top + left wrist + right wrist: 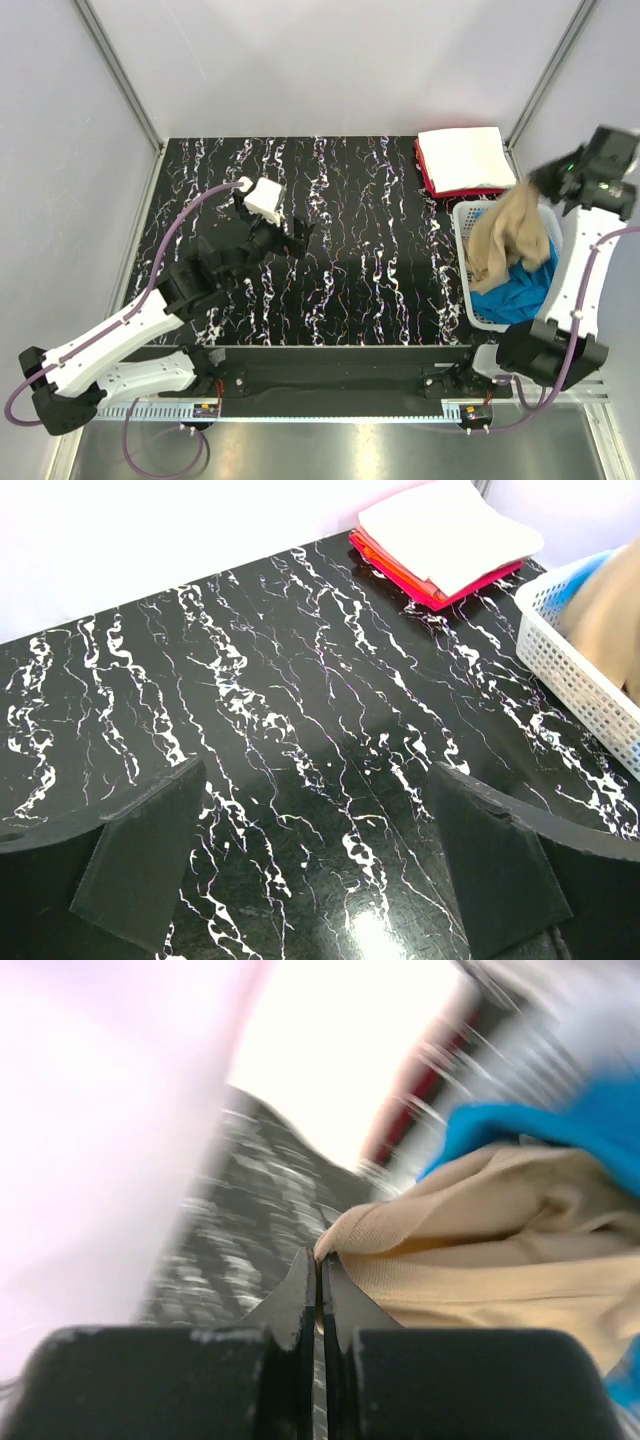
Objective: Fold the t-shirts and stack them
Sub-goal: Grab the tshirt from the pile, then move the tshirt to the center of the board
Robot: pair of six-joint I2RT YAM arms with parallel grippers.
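Observation:
My right gripper (540, 183) is shut on the tan t-shirt (510, 237) and holds it hanging over the white mesh basket (464, 222). In the right wrist view the closed gripper (321, 1257) pinches an edge of the tan cloth (480, 1250). A bright blue t-shirt (522, 288) lies in the basket under it. A folded white t-shirt (464, 157) lies on a folded red t-shirt (428, 180) at the back right; this stack shows in the left wrist view too (445, 530). My left gripper (300, 238) is open and empty over the black marbled table (360, 250).
The basket stands at the table's right edge, its rim also in the left wrist view (580, 680). Grey walls and metal frame posts (120, 75) close in the table on three sides.

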